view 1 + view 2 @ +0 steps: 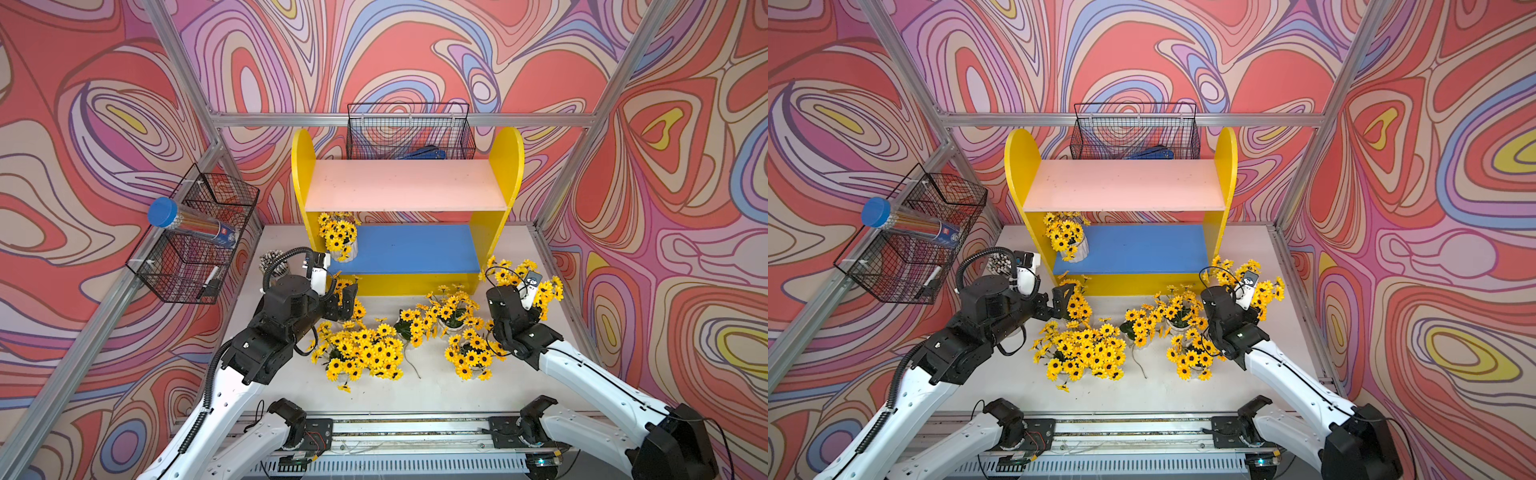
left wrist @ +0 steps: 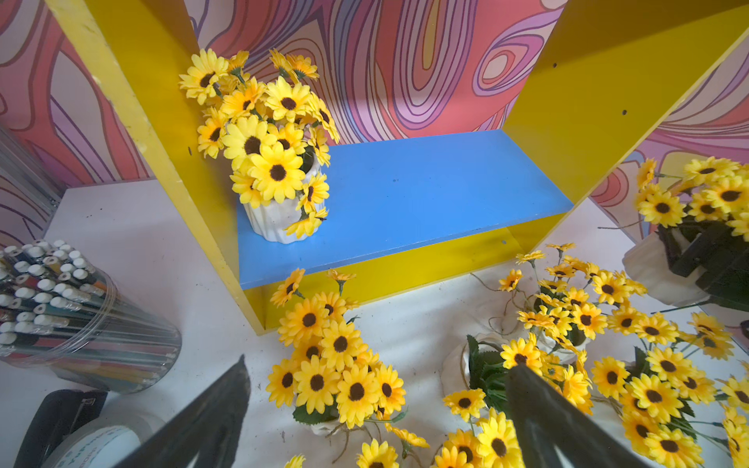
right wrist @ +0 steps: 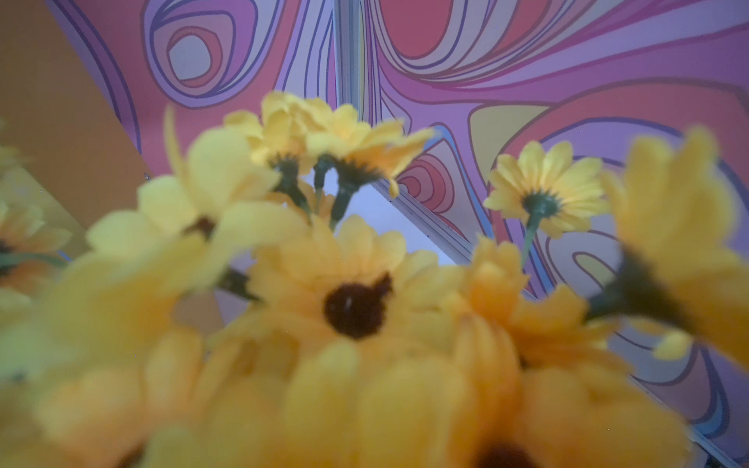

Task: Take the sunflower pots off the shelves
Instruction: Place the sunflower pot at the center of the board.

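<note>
With the left gripper (image 2: pixel 383 362) wide open and the right gripper (image 2: pixel 705 267) sunk in flowers (image 1: pixel 544 291), most likely gripping something, reaching for the last sunflower pot (image 2: pixel 279 219), at the left end of the blue lower board (image 2: pixel 425 194), can topple pots (image 1: pixel 365 353) crowding the table (image 1: pixel 291 386).

We see bright, even light in both top views, soft shadows on the desk (image 1: pixel 436 390), edges bent. In our right wrist view the sunflower pot (image 3: pixel 356 308) is blurred.

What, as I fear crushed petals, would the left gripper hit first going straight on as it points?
Probably the shelf unit ahead of the left gripper's open jaws, at its blue lower board; depth is uncertain.
</note>
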Available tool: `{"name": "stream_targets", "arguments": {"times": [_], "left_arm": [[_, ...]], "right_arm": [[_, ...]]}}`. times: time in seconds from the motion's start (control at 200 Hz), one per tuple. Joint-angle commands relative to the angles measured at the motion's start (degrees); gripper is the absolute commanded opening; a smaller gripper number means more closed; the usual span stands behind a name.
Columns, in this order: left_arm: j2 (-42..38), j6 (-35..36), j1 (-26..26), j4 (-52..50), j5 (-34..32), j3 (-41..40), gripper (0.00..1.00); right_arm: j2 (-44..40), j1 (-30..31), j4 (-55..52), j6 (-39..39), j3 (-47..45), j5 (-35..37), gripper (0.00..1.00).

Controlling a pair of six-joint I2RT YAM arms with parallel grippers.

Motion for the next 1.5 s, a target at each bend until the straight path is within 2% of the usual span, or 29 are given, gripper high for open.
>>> {"name": "stream_targets", "arguments": {"times": [0.0,0.461,0.551,0.851,1.222,1.382,1.497], "left_arm": [[-0.8,-0.58,0.26,1.2,0.54,-0.43,1.0],[-0.62,-0.84,0.26,1.31,1.2,-0.57,1.0],[-0.71,-0.93,0.23,1.29,1.29,-0.7,1.0],[-0.88,-1.72,0.21,1.64,3.03,-0.79,1.0],[-1.37,-2.16,0.15,1.64,4.0,-0.95,1.0],[-0.86,-2.34,0.17,1.55,4.59,-0.79,1.0],[-1.14,-2.41,0.14,1.72,4.37,-1.08,1.0]], "right_arm": [[2.02,-0.22,1.1,5.6,0.1,0.73,0.57],[10.93,-0.42,2.27,9.6,1.16,0.53,0.59],[12.93,-0.45,-0.54,13.01,2.78,-0.46,0.59],[11.72,-0.39,-6.47,23.19,1.33,2.3,0.57],[11.3,-0.47,-9.85,23.19,2.53,3.08,0.59],[14.55,-0.65,-12.59,28.78,3.15,2.28,0.58],[13.26,-0.57,-11.14,28.94,1.74,2.81,0.58]]}}
